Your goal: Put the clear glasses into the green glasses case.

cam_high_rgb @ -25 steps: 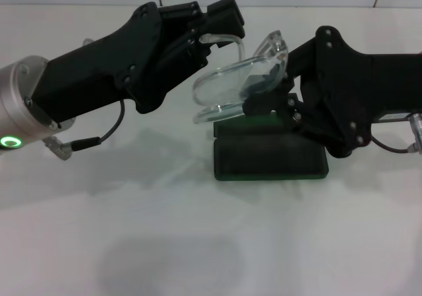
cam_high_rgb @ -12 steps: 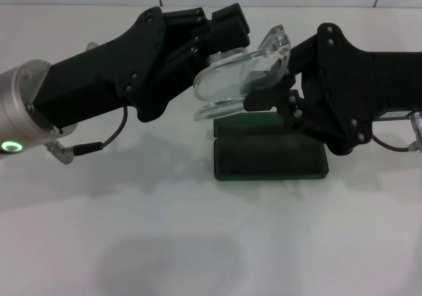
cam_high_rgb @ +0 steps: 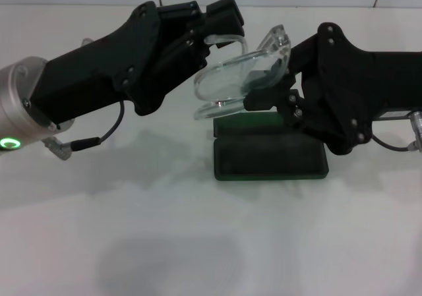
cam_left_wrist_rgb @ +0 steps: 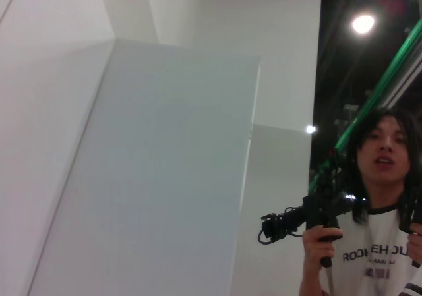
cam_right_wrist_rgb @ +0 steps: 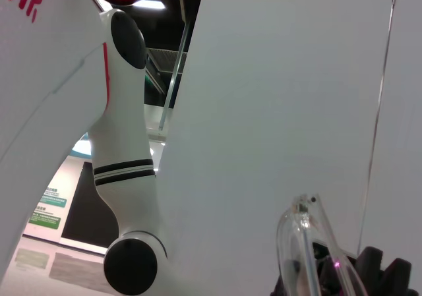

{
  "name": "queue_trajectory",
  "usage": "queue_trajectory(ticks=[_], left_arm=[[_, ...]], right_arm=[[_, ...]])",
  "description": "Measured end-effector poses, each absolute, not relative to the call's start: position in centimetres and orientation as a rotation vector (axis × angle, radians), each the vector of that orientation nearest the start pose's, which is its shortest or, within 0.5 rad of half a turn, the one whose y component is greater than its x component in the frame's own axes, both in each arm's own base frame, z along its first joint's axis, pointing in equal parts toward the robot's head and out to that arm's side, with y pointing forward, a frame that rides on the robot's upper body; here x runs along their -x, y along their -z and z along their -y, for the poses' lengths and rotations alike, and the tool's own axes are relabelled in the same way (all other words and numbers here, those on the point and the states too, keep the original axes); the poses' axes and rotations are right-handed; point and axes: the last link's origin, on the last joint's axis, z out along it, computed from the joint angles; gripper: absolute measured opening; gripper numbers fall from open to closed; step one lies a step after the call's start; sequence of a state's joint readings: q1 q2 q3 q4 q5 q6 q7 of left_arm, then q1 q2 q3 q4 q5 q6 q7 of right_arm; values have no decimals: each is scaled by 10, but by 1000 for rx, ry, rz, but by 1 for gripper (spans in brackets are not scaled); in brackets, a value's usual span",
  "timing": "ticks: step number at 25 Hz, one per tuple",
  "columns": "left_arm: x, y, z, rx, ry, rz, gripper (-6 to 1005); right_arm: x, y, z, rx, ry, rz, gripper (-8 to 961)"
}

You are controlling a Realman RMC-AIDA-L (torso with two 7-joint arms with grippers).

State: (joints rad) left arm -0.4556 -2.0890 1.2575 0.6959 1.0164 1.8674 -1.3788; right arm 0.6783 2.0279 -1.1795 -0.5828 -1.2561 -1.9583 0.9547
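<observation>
— Since the frame half a second back, what has shifted?

— My left gripper (cam_high_rgb: 221, 26) has hardly moved; its fingers sit at the far temple arm of the clear glasses (cam_high_rgb: 239, 77), pinched narrow around that thin bar as far as I can judge. My right gripper (cam_high_rgb: 269, 93) has hardly moved and grips the other end of the frame, closed on it.

— Where are the glasses now?

— In the air between both my grippers, tilted, high above the green glasses case (cam_high_rgb: 269, 159), which lies open on the white table (cam_high_rgb: 165, 243) with its dark lining up.

— How will they handle?

— Light, I judge, and slick: bare clear plastic, with thin arms that bend and could snap if my two grippers pull against each other. I would rather hold at the thicker frame front near the hinge than out along an arm.

— And room to move?

— Plenty in front and to the left of the case. The tight spot is the case itself: the glasses look nearly as long as the tray, so they must go down level and lined up with its long side, or an end will catch the rim. My right wrist view shows only a lens edge (cam_right_wrist_rgb: 310, 256) near the finger.
</observation>
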Motion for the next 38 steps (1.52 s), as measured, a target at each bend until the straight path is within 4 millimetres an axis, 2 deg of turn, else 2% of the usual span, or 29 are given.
queue_trajectory(ticks=[7,14,20,24,27,28,29,31,34,38], left_arm=[[152,-19,-287,2636,1828,241,100],[165,-32,-293,2530,1808,253,100],[183,-48,-295,2453,1759,268,100],[208,-61,-296,2362,1676,308,100],[238,-77,-297,2254,1563,381,100],[247,-82,-296,2218,1528,403,99],[247,-82,-296,2218,1528,403,99],[273,-98,-290,2125,1443,465,99],[289,-105,-279,2068,1409,501,99],[300,-103,-267,2036,1387,538,99]], right_arm=[[-128,-16,-312,2728,-1558,504,65],[-128,-16,-313,2731,-1555,501,65],[-126,-17,-314,2751,-1552,469,66],[-113,-22,-323,2859,-1449,374,66],[-98,-26,-330,3013,-1182,290,66],[-92,-28,-332,3061,-1052,262,66],[-87,-31,-333,3098,-904,230,66],[-73,-39,-333,3135,-633,188,66],[-51,-50,-336,3142,-241,93,66],[-24,-54,-338,3197,84,-18,66]])
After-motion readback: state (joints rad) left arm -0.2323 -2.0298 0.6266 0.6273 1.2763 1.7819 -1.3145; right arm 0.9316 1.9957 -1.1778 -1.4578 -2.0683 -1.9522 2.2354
